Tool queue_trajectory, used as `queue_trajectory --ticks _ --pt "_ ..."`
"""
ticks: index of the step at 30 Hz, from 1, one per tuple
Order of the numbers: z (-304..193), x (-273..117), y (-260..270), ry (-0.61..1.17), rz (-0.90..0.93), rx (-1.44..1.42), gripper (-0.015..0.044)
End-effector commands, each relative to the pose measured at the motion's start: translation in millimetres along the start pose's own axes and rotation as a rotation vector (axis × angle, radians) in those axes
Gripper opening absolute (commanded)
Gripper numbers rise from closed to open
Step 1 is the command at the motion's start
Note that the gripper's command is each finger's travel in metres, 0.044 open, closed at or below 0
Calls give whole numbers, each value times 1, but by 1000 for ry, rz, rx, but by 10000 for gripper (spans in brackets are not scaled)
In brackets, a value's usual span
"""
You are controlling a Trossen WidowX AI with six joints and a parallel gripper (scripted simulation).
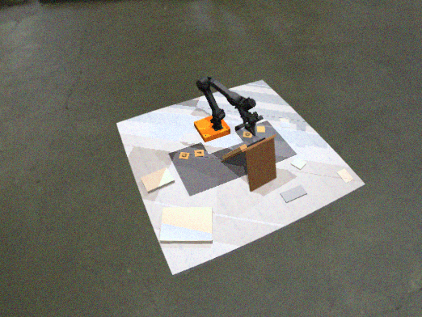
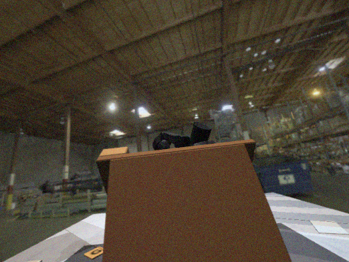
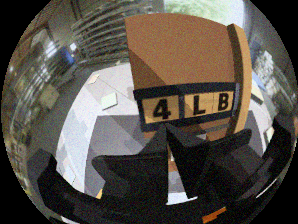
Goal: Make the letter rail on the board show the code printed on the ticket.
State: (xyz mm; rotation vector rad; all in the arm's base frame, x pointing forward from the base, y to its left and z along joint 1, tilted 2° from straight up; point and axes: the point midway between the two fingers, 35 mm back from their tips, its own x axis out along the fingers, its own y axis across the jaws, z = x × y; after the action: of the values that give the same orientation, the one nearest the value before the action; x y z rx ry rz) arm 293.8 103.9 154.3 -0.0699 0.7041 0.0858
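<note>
The wooden board [image 1: 262, 166] [image 2: 187, 200] [image 3: 185, 47] stands upright, with its dark letter rail [image 3: 160, 92] facing the wrist camera. In the wrist view the rail holds the 4 tile [image 3: 161, 109] at left, then the L tile [image 3: 198, 105] and the B tile [image 3: 223, 102] at right, reading 4LB. L and B sit side by side; a dark gap separates 4 from L. My gripper [image 1: 255, 133] [image 3: 164, 127] is shut and empty, its tips in front of the rail's lower edge, below the gap between the 4 and L tiles. The ticket's print is hidden behind my fingers.
Loose letter tiles lie on the dark mat [image 1: 202, 178]: two at left [image 1: 183, 155] [image 1: 199, 153] and two [image 1: 247, 134] [image 1: 261, 129] near the arm. A raised wooden strip [image 3: 243, 75] closes the board's right side. Flat slabs [image 1: 187, 222] [image 1: 158, 180] [image 1: 293, 194] lie around the counter.
</note>
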Motion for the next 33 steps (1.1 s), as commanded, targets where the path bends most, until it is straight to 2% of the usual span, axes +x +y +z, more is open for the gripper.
queue_trajectory --ticks 1,15,33 --pt "12 3 8 93 12 0 0" --pt "30 14 34 633 10 16 0" --pt "29 22 33 639 9 17 0"
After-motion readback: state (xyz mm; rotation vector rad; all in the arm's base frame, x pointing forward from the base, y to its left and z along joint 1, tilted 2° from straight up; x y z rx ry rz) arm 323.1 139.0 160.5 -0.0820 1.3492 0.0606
